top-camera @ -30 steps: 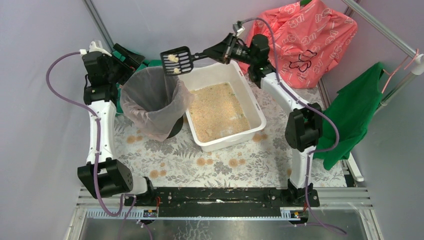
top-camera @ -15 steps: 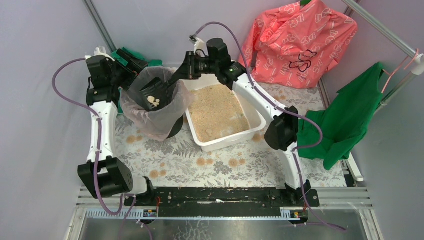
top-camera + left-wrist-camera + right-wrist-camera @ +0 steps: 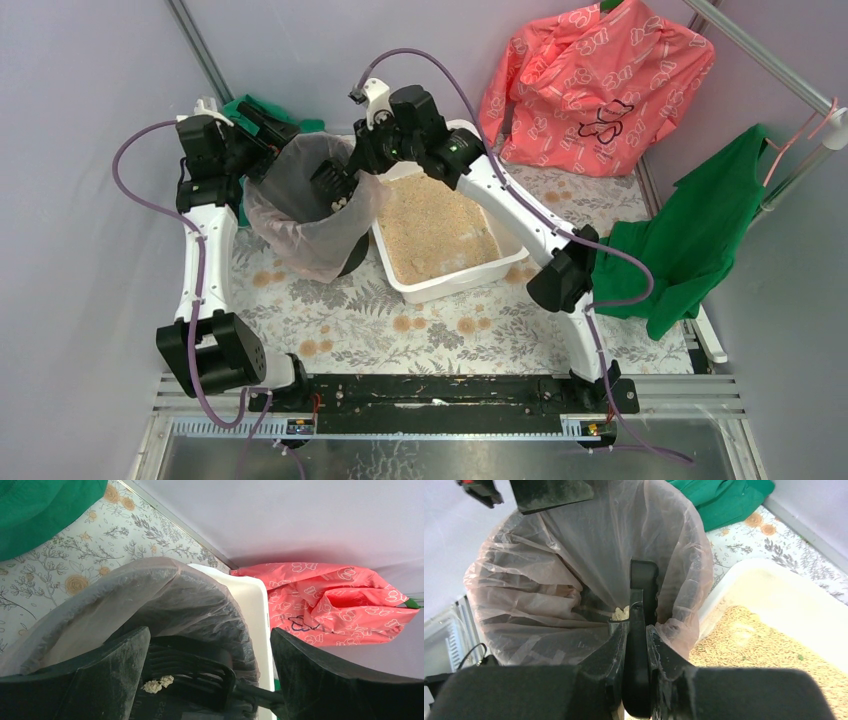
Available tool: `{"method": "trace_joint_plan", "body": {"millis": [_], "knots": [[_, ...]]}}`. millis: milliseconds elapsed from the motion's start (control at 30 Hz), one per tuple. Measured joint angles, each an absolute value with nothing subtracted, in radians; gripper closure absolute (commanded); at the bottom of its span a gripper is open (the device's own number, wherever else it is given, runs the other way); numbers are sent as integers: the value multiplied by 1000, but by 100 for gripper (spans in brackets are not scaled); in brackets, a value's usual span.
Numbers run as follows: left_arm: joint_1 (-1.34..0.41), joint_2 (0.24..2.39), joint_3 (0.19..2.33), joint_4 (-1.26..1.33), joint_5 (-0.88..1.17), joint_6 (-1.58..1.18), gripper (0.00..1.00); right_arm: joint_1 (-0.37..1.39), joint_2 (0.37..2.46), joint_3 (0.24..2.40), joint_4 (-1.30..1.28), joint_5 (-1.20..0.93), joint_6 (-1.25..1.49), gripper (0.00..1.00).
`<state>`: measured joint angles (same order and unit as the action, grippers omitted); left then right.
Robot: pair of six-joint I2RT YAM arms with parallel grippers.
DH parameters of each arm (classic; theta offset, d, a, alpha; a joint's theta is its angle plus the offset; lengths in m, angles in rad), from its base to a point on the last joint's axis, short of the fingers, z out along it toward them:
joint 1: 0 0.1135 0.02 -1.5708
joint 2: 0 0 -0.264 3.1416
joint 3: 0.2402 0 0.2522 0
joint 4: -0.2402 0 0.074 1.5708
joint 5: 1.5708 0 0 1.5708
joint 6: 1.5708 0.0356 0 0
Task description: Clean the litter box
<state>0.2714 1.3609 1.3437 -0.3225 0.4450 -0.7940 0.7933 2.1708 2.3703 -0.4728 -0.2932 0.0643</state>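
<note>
The white litter box (image 3: 510,222) with tan granules (image 3: 435,225) stands mid-table; its rim also shows in the left wrist view (image 3: 255,605) and the right wrist view (image 3: 794,605). My right gripper (image 3: 372,152) is shut on the handle of a black slotted scoop (image 3: 335,185), which is tilted down inside the black bin with a clear bag (image 3: 300,225). Pale clumps (image 3: 159,684) lie on the scoop (image 3: 200,672). In the right wrist view the fingers (image 3: 611,650) clamp the handle (image 3: 638,645). My left gripper (image 3: 262,125) is open at the bin's far-left rim, holding nothing.
A pink patterned bag (image 3: 600,80) stands at the back right. A green cloth (image 3: 700,230) hangs from a rail on the right, and another green cloth (image 3: 40,510) lies behind the bin. The floral mat (image 3: 400,320) covers the table.
My right arm swung the scoop left from above the litter box's far corner, into the bin, and tipped it downward. The left arm barely moved.
</note>
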Motion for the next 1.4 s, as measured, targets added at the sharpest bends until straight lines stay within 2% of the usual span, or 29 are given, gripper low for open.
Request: {"method": "trace_joint_plan", "body": {"millis": [333, 600, 767, 1133, 1267, 1400], "knots": [[271, 1361, 1328, -301, 455, -794, 1, 811, 2106, 2370, -455, -250, 6, 100], [271, 1361, 1316, -292, 462, -794, 1, 794, 2092, 2342, -372, -307, 116, 100], [271, 1361, 1315, -284, 465, -794, 1, 702, 2006, 2167, -196, -427, 318, 100], [271, 1364, 1312, -259, 485, -804, 1, 311, 1717, 1684, 216, -550, 715, 100], [270, 1366, 1304, -238, 496, -817, 1, 223, 1670, 1565, 210, -554, 722, 100], [269, 1371, 1302, -227, 502, -825, 1, 223, 1669, 1478, 128, -532, 647, 100]]}}
